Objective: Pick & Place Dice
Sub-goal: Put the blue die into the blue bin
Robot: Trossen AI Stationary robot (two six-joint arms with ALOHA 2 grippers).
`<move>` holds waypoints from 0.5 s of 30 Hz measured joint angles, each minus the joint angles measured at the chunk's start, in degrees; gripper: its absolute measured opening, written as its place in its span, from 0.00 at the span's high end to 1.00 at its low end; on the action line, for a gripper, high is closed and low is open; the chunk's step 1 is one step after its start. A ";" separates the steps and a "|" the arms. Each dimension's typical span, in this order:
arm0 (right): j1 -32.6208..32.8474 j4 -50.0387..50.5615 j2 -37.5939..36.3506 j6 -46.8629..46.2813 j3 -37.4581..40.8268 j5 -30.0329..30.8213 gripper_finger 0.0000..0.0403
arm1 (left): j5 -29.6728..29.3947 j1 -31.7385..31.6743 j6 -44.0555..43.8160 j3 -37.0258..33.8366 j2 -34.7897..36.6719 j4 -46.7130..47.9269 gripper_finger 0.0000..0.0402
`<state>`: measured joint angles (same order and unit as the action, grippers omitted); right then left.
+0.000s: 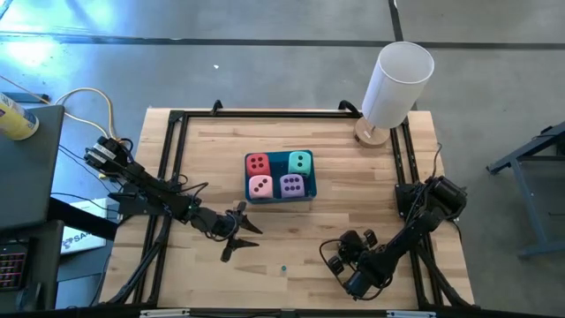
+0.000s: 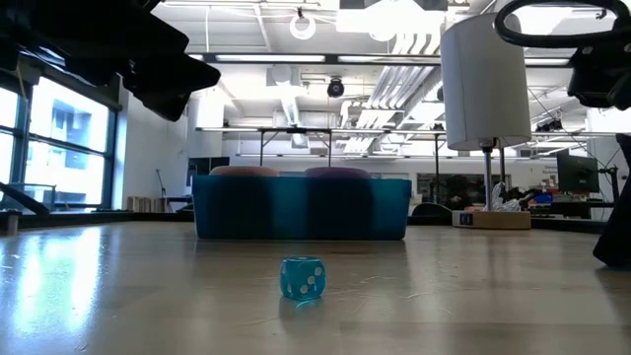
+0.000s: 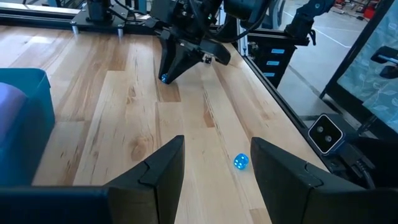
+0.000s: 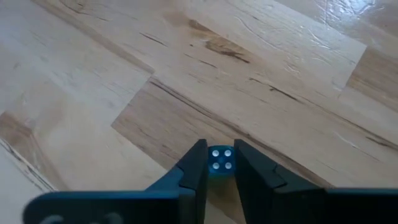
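Plainly the four soft dice already sit in the blue tray [image 1: 248,179] at mid-table: red [image 1: 258,163] and teal [image 1: 300,162] on the far row, pink [image 1: 260,185] and purple [image 1: 292,185] on the near row. They look like padded cubes with rounded corners and printed dots.

The work in hand is on something smaller. At about 5 o'clock from the tray, the right gripper [image 3: 166,74] is tipped down to the table. Its fingers [image 4: 196,167] are pressed in on a tiny blue die [image 4: 219,155] showing four pips. It seems pinched, though I cannot tell whether it has left the wood. A second tiny die [image 1: 283,267] lies loose at 6 o'clock from the tray, clear blue and glossy, hard-looking with crisp edges.

The left gripper [image 1: 238,231] waits at 7 o'clock from the tray with its fingers spread, holding nothing.

To do this step well, I would keep the pinch square on two flat faces, since a slick hard cube this small may squirt out if caught on a corner. Lift straight up before any travel toward the tray, and clear its wall with room to spare.

The table [image 1: 203,150] is pale jointed wood, smooth with a slight sheen, so a dropped die would likely skid. A white cylinder [image 1: 397,84] stands at 2 o'clock from the tray, well clear of the path.
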<state>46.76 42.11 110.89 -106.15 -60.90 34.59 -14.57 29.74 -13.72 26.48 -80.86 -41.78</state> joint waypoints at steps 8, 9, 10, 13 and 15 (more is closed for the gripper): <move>0.00 -0.22 0.00 0.00 -0.02 0.26 0.88 | 0.00 0.00 -0.01 0.00 0.00 0.02 0.56; 0.00 -0.26 0.00 -0.01 -0.02 0.35 0.87 | 0.00 0.00 -0.02 0.00 0.00 0.02 0.56; 0.00 -0.30 0.02 -0.02 0.00 0.46 0.87 | 0.00 0.00 -0.01 0.00 0.00 0.02 0.56; -0.07 -0.61 0.01 1.04 0.01 1.72 0.89 | 0.00 0.00 -0.15 0.00 0.00 0.02 0.56; -0.53 -0.75 -0.23 2.62 0.07 2.86 0.90 | 0.00 0.00 -0.98 0.00 0.00 0.11 0.56</move>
<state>46.24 41.36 110.66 -103.53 -60.84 37.44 -14.57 29.74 -14.70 26.48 -80.86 -41.67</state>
